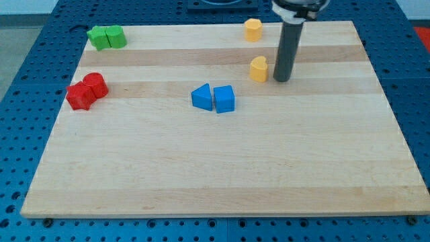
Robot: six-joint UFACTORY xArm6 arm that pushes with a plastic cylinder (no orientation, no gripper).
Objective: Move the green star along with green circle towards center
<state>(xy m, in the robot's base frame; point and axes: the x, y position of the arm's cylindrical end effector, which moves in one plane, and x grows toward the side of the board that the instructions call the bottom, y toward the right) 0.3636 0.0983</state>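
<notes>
The green star point(99, 37) and the green circle point(116, 36) sit touching each other at the board's top left corner, star on the left. My tip point(282, 80) rests on the board in the upper right part, just right of a yellow block point(259, 68). The tip is far to the right of both green blocks.
A second yellow block point(252, 29) sits near the top edge. A blue triangle point(201, 97) and a blue cube point(224, 99) touch near the middle. A red star point(80, 96) and a red circle point(95, 85) touch at the left edge. The wooden board point(222, 175) lies on a blue pegboard.
</notes>
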